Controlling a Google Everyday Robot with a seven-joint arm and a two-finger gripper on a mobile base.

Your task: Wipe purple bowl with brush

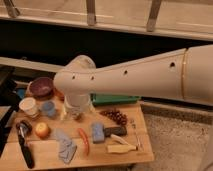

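The purple bowl sits at the back left of the wooden table. The brush, long and black, lies near the table's front left edge, with its head toward the bowl's side. My white arm reaches in from the right, and the gripper hangs below the wrist, pointing down over the table's middle left. It is to the right of the bowl and well behind the brush. The gripper stands open with nothing in it.
A white cup, a small blue cup and an apple stand near the bowl. A grey cloth, red chili, blue block-headed tool, beige tool, dark grapes and green tray lie to the right.
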